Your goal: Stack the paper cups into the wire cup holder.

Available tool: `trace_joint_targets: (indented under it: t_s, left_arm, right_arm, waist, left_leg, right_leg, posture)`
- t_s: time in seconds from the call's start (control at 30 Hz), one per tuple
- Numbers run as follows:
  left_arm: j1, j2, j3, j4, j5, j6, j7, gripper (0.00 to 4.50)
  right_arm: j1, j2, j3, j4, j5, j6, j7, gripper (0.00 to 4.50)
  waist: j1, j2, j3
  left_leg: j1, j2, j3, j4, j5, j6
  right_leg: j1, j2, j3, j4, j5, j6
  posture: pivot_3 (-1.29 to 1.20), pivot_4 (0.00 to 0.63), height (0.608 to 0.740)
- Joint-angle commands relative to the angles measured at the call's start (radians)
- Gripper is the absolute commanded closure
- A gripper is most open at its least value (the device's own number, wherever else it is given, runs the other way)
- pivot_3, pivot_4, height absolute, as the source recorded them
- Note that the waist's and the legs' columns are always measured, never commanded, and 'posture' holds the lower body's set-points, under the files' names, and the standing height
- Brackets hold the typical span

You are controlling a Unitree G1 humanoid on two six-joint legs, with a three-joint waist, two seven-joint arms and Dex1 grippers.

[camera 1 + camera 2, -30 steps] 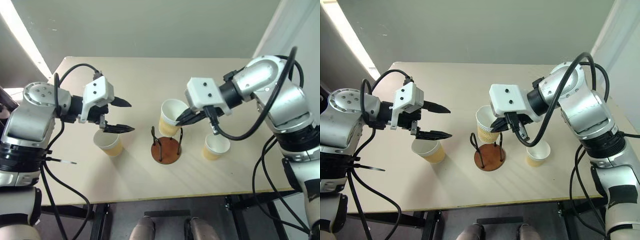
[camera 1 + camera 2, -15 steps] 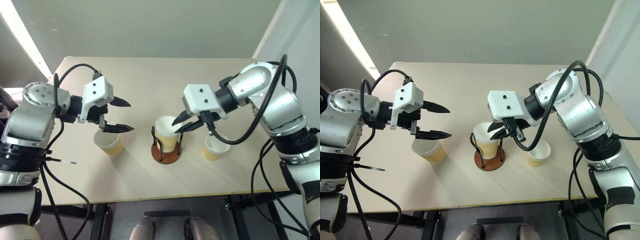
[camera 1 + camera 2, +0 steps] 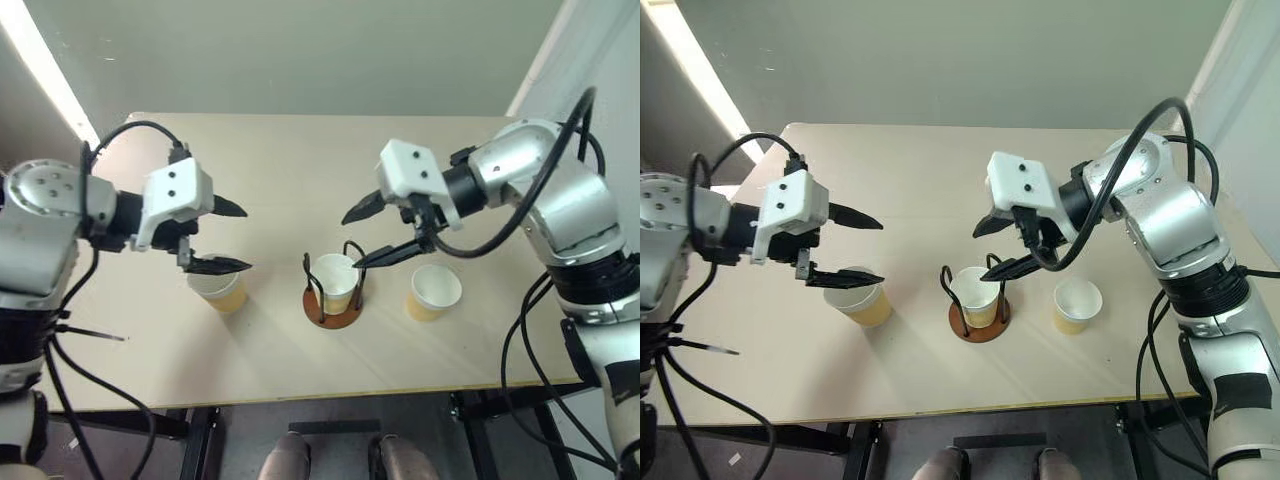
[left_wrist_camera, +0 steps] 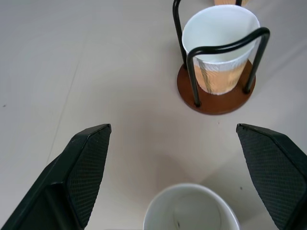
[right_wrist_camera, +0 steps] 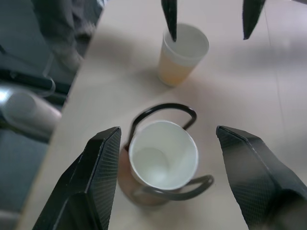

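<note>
No logos or printing on anything that I can read, cups are plain. Starting on the left: the left gripper (image 3: 222,236) hangs over the table (image 3: 270,370) with its two black pointed fingers spread wide, nothing between them. Right under it stands a loose paper cup (image 3: 218,290), upright, white inside and at the rim, pale tan lower down, tapered, smooth. The tabletop is plain pale beige, matte.

Middle of the table: the wire cup holder (image 3: 334,308), a round reddish-brown disc with thin black wire loops standing up from it. One cup (image 3: 335,281) sits upright inside the loops, rim about level with the tops of the wires.

Just above and to the right of that, the right gripper (image 3: 372,232) has its textured black fingers parted with a clear gap, touching neither cup nor wire, holding nothing. Further right a third cup (image 3: 432,291) stands upright on the table, near the holder but apart from it.
</note>
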Motion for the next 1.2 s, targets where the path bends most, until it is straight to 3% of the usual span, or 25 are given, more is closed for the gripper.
trace_joint_targets:
  t_s: [0.03, 0.23, 1.2]
  left_arm:
    - [0.062, 0.075, 0.06, -0.073, 0.009, -0.01, -0.013, 0.0]
    - [0.184, 0.151, 0.071, -0.091, 0.096, -0.099, 0.019, 0.0]
    - [0.291, 0.16, 0.004, -0.044, 0.211, -0.203, 0.02, 0.0]
  right_arm:
    - [-0.042, -0.02, -0.07, -0.016, 0.073, 0.052, 0.01, 1.25]
    - [-0.048, -0.034, -0.101, 0.004, 0.145, 0.06, 0.031, 1.25]
    - [-0.074, -0.109, -0.103, -0.002, 0.236, 0.117, 0.05, 1.25]
  waist:
    - [-0.001, 0.0, 0.0]
    - [-0.004, 0.0, 0.0]
    - [-0.004, -0.001, 0.0]
  left_leg:
    - [0.0, 0.0, 0.0, 0.0, 0.0, 0.0]
    - [0.002, 0.003, 0.0, -0.001, 0.0, 0.0]
    - [0.004, 0.009, 0.0, -0.001, -0.002, -0.003]
  right_leg:
    - [0.0, 0.0, 0.0, 0.0, 0.0, 0.0]
    - [0.0, 0.003, 0.0, 0.002, -0.005, -0.01]
    - [-0.005, 0.008, 0.0, 0.014, -0.008, -0.018]
  posture:
    - [0.0, 0.15, 0.74]
    - [0.0, 0.15, 0.74]
    - [0.0, 0.15, 0.74]
